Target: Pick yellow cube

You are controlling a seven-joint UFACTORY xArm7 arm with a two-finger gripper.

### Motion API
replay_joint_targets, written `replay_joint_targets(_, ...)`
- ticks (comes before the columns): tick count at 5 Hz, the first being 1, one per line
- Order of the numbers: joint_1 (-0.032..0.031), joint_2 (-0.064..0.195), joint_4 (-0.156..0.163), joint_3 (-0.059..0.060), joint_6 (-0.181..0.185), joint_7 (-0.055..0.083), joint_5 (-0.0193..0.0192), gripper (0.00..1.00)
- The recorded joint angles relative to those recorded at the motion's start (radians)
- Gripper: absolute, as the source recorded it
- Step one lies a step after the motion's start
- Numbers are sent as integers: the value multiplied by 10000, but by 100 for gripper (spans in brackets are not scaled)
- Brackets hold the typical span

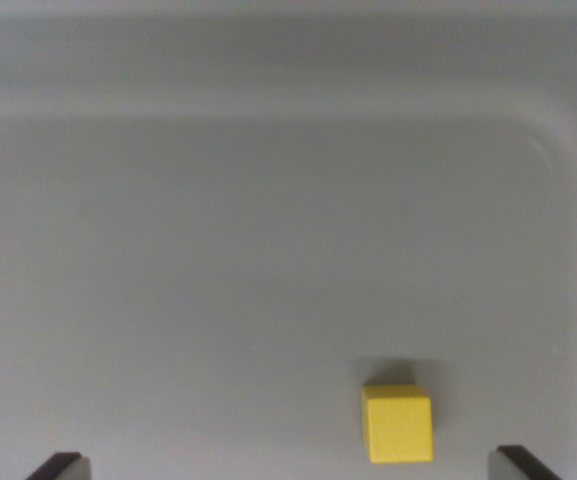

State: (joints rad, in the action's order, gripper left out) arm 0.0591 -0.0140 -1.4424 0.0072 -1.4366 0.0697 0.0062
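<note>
A small yellow cube (398,424) rests on the grey floor of a tray (268,250), low in the wrist view and right of centre. Only the dark tips of my two fingers show, one at the bottom left corner (60,466) and one at the bottom right (524,464). They stand wide apart, so my gripper (292,466) is open with nothing held. The cube lies between the fingers, nearer the right one and slightly beyond the tips.
The grey tray has a raised rim (268,100) running along the top and curving down at the upper right corner (568,140). Its flat floor extends to the left of the cube.
</note>
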Motion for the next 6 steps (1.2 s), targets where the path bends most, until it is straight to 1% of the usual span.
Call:
replay_joint_targets(1, 0, 0, 0, 0, 0, 0, 0, 0)
replay_joint_targets(2, 29, 92, 296, -49, 355, 114, 32, 0)
replay_joint_targets(3, 29, 92, 296, -49, 355, 114, 32, 0)
replay_joint_targets(4, 61, 191, 616, -103, 738, 238, 66, 0)
replay_joint_targets(5, 61, 191, 616, -103, 738, 238, 66, 0)
replay_joint_targets(6, 93, 293, 943, -157, 1130, 365, 102, 0)
